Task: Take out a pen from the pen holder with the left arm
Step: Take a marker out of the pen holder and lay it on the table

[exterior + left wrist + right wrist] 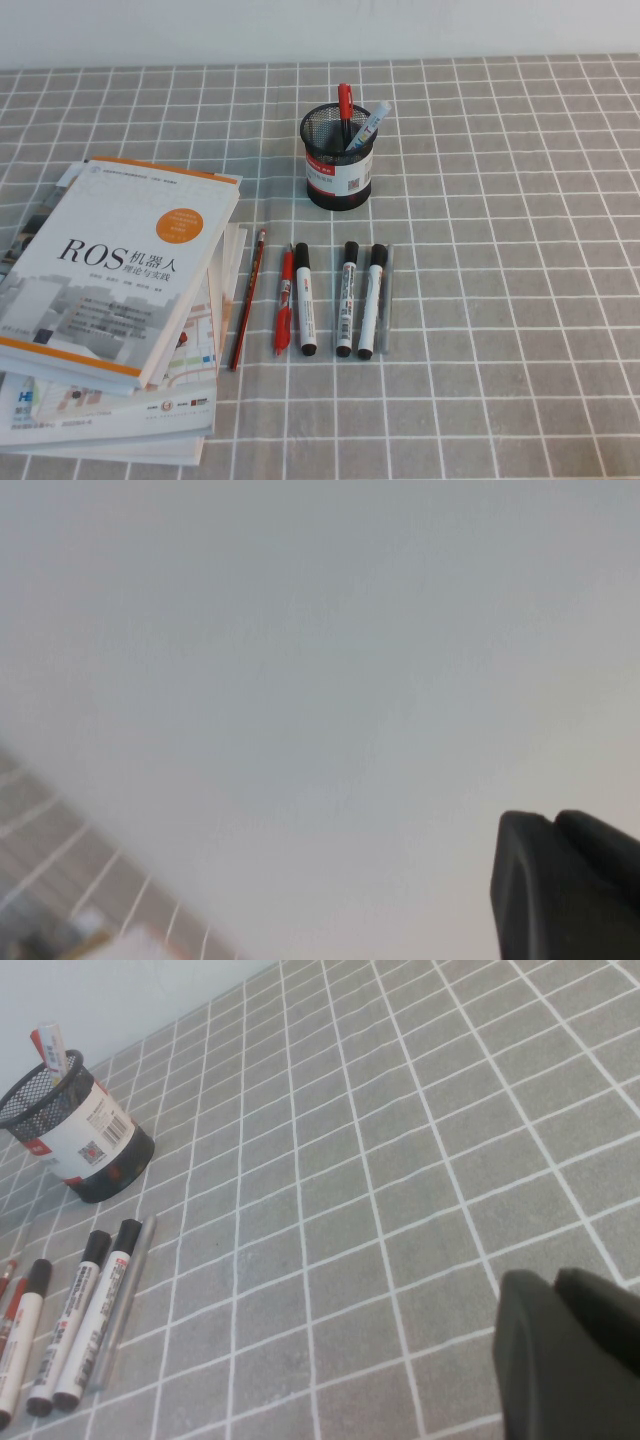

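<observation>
bench (520, 300): grey cloth, checked with thin white grid lines.
wall (300, 30): plain pale white.
pen holder (338, 175): black wire mesh; white label with a red band and a small black code square.
standing pen (344, 100): red.
standing marker (372, 120): pale grey-white body, dark print.
top book (120, 260): white cover, orange edge bands, an orange disc, black "ROS" lettering, grey picture below.
pencil (248, 300): dark red.
lying pen (284, 305): bright red.
three markers (347, 300): white barrels, black caps, black print.
slim pen (387, 300): silver-grey.
left gripper (553, 825): black fingers against the pale wall.
right gripper (555, 1280): black fingers above the grey checked cloth.
</observation>
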You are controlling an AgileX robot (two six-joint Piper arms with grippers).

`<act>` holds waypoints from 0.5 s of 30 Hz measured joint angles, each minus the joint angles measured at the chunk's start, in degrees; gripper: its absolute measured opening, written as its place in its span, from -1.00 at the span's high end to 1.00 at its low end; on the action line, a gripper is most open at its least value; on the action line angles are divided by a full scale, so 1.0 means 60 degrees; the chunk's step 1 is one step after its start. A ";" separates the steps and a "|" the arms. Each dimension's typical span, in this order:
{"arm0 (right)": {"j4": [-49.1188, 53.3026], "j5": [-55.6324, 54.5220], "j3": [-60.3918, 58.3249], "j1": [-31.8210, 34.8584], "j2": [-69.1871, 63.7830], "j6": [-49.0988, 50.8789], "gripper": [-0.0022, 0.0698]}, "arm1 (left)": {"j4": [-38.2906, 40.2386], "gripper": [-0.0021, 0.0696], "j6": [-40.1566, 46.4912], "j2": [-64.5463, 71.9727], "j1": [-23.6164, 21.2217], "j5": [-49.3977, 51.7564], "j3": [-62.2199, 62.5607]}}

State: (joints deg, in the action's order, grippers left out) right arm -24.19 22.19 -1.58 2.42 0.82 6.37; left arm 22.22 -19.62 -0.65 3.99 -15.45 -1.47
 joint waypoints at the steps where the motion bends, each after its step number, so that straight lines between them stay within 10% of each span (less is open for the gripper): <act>1: 0.0000 0.0000 0.0000 0.0000 0.0000 0.0000 0.97 | 0.0072 0.95 0.0075 0.0000 0.0000 -0.0295 0.0000; 9: 0.0000 0.0000 0.0000 0.0000 0.0000 0.0000 0.97 | -0.0152 0.95 -0.0407 0.0000 0.0000 -0.0875 0.0000; 15: 0.0000 0.0000 0.0000 0.0000 0.0000 0.0000 0.97 | -0.4705 0.95 -0.2133 0.0024 0.0000 0.1139 0.0614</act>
State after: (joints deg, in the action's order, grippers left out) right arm -24.19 22.19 -1.58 2.42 0.82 6.37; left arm -6.01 -32.41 -0.51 3.99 -8.61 2.21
